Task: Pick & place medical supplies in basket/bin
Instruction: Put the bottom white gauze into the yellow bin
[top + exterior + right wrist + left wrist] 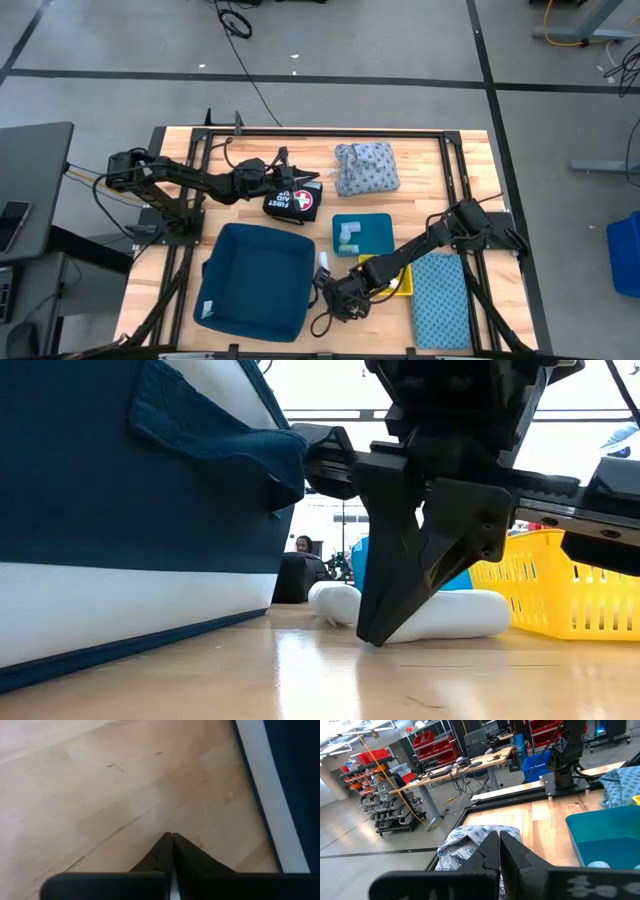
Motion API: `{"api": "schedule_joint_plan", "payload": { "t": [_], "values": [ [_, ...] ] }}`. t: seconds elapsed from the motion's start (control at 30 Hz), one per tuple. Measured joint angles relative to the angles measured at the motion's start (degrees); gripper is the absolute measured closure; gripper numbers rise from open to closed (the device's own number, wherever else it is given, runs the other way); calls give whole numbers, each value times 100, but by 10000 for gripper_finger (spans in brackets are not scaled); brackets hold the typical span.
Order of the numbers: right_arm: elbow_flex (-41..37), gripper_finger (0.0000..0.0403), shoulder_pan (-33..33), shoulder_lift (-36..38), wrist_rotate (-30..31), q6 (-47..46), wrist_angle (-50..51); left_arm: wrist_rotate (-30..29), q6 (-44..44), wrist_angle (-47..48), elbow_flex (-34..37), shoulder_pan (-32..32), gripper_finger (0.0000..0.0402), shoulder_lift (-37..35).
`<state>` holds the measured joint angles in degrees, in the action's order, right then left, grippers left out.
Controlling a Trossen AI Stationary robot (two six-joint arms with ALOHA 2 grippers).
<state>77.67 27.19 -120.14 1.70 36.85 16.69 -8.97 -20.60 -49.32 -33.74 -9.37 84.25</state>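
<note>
Grey floor [400,40], workbench [470,762], red bins [432,745]

On the tabletop [460,165] you have one dark blue fabric bin [255,280], one teal tray [375,235], one yellow basket [398,283] and one black first-aid pouch [292,200]. Cloths come to two — a grey-blue patterned bundle [366,167] at 12 o'clock, a flat blue patterned cloth [440,300] at 4 o'clock. You can count one white roll [323,263] beside the bin. The small clear vials [347,236] in the tray — about three.
</note>
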Motion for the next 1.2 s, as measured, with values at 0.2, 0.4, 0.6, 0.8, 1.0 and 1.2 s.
{"api": "schedule_joint_plan", "payload": {
  "t": [0.2,0.4,0.6,0.8,1.0,1.2],
  "values": [
    [-6,339,42,65,401,-122,100,2,4,1,0,0,402,0],
    [-4,262,60,194,467,-555,287,4,-8,8,0,0,402,0],
    [0,200,17,293,171,-1429,724,7,-24,31,0,0,402,0],
    [0,190,-76,293,-14,-1942,1195,26,-42,26,0,0,402,0],
    [0,198,-82,388,33,-1947,1182,50,-42,26,0,0,402,0],
    [0,191,-82,495,121,-2083,1498,53,-44,24,-2,0,402,0]
  ]
}}
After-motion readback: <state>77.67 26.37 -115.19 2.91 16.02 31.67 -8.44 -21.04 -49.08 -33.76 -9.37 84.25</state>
